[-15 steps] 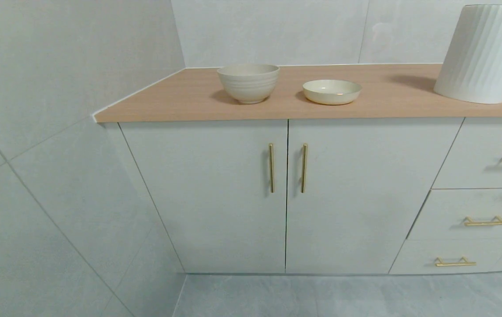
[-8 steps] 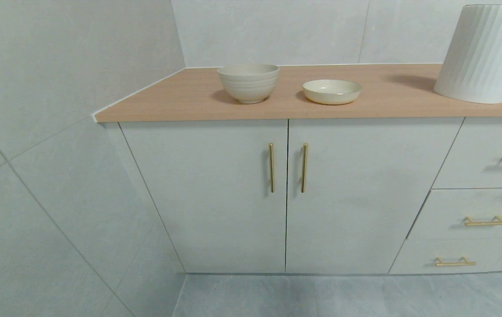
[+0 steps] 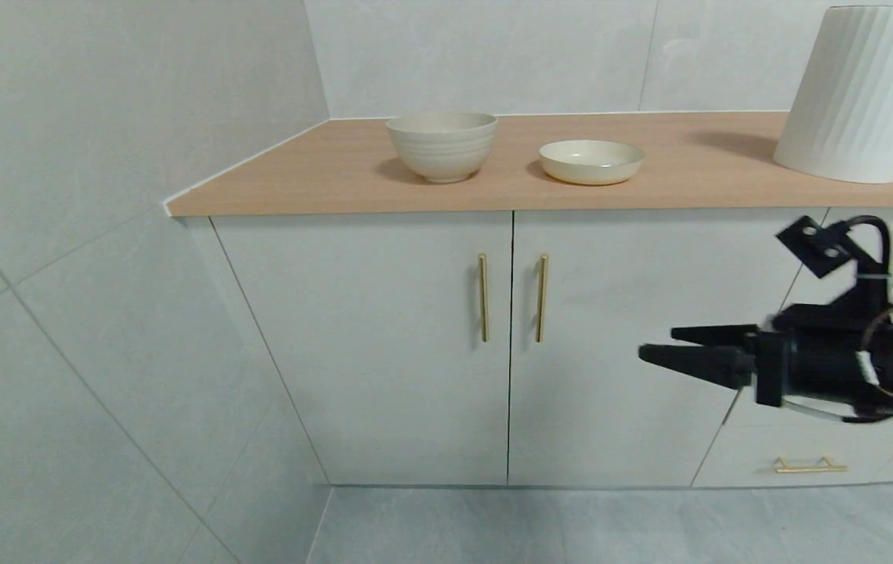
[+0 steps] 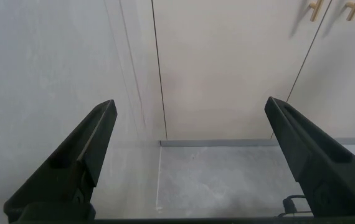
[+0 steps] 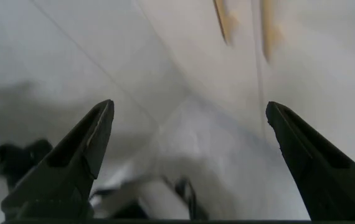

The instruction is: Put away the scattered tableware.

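- The left gripper (image 4: 189,104) is seen low, with its fingers wide apart and nothing between them; the floor (image 4: 227,180) and the bottom of the cabinet lie in front of it.
- A change is noted at the right edge of the head view: the right gripper (image 3: 658,345) has come into the frame, where half a second ago only the cabinet was seen. It is held at middle height, pointed toward the frame's left, with its fingers apart and empty.
- This is judged as the start of a reach, probably toward the two door handles (image 3: 541,298) in the frame's centre, so that a place for the tableware can be opened. Both doors are shut at this moment.
- The bowl (image 3: 442,146) stands upright on the wooden counter (image 3: 321,180) in the upper centre of the frame, well above the right gripper and to its left.
- The shallow dish (image 3: 591,161) lies just to the right of the bowl, apart from it, also well above the gripper. Neither piece is touched yet.
- A white ribbed container (image 3: 862,94) stands in the upper right corner.
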`<state>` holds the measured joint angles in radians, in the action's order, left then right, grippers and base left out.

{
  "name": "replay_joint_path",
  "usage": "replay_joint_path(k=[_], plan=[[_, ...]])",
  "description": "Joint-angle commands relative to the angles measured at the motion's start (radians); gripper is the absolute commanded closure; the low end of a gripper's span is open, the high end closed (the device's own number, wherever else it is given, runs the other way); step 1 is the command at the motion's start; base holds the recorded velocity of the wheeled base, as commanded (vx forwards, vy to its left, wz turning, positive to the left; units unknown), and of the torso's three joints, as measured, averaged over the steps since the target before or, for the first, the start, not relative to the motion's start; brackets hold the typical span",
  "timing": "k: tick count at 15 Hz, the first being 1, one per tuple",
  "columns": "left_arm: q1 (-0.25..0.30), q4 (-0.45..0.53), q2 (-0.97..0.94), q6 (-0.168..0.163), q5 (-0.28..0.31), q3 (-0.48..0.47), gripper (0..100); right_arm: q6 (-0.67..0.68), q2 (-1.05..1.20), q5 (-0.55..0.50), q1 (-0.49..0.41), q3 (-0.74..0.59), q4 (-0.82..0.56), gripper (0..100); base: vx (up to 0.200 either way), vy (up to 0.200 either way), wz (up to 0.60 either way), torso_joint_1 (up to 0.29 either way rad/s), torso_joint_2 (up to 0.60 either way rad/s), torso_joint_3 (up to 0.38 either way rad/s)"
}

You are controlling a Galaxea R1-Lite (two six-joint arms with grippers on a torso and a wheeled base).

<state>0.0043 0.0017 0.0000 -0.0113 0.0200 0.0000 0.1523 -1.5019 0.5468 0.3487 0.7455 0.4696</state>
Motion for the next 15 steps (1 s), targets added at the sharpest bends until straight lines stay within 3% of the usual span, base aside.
replay_joint_path(k=[1,3,5,9,15], plan=[[0.0,0.0,0.0,-0.001,0.0,0.0,0,0.027,-0.274,0.001,0.076,0.173,0.06,0,0.0,0.0,0.0,0.0,0.0,0.0],[0.0,0.0,0.0,0.001,0.0,0.0,0,0.03,-0.371,-0.002,0.101,0.285,0.063,0,0.0,0.0,0.0,0.0,0.0,0.0],[0.0,0.0,0.0,0.001,0.0,0.0,0,0.029,-0.448,-0.01,0.102,0.288,0.121,0,0.0,0.0,0.0,0.0,0.0,0.0],[0.0,0.0,0.0,0.001,0.0,0.0,0,0.136,-0.6,-0.148,0.108,0.298,0.442,0,0.0,0.0,0.0,0.0,0.0,0.0],[0.0,0.0,0.0,0.001,0.001,0.0,0,0.141,-0.615,-0.2,0.104,0.334,0.451,0,0.0,0.0,0.0,0.0,0.0,0.0]])
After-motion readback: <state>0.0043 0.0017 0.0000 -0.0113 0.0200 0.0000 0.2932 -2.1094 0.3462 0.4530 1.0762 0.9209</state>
